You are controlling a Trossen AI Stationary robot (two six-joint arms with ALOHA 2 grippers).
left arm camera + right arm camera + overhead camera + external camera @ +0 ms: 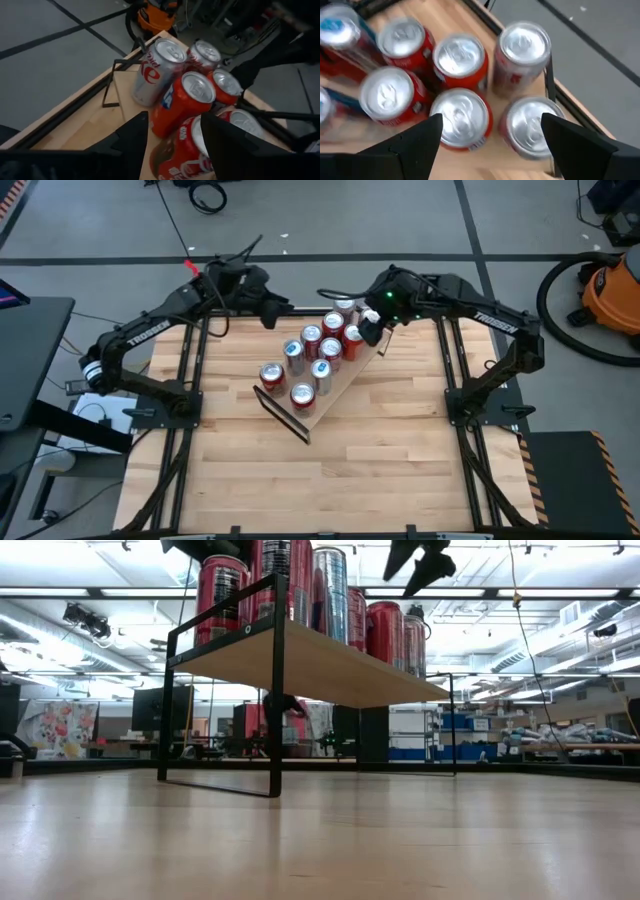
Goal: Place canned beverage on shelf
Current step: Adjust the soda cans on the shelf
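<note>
Looking down: shelf (318, 395) angled on worktop (330, 470), cans (312, 355) crowding it; right tool (372, 328) over far end, left tool (262, 308) beside it past the worktop's far edge; orange vacuum (610, 290) on floor. Low view: cans packed along shelf top, dark fingers (428, 568) above. Left wrist: fingers apart, holding nothing, red can between. Right wrist: fingers apart, empty, over can tops.

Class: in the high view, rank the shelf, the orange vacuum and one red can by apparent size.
1. The shelf, the largest.
2. The orange vacuum, partly cut off by the picture edge, so its full size is unsure.
3. The red can, the smallest.
</note>
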